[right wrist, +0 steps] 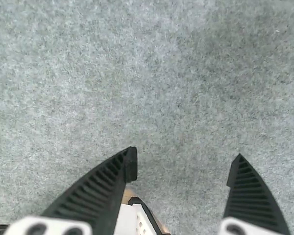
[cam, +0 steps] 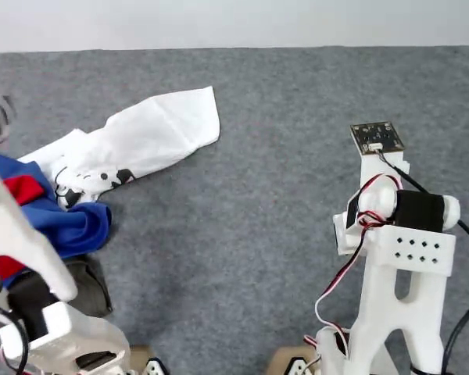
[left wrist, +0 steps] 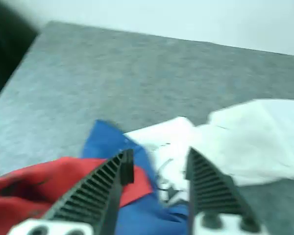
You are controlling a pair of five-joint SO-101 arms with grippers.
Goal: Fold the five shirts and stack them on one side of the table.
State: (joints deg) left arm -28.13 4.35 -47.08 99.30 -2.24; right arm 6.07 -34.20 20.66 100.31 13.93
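A: Shirts, where are they?
B: Heaped under the open left tool; white shirt lies just ahead. Pinch only its near edge, I think. Right tool, open too, hangs over bare desk.

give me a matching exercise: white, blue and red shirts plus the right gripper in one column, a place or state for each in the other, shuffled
Column 1
1. white shirt
2. blue shirt
3. red shirt
4. right gripper

Column 2
a. open above bare grey table
b. crumpled heap touching the printed end of the white one
c. spread out, with a black print near one end
d. small patch bunched against the blue cloth

Pairs: 1-c, 2-b, 3-d, 4-a
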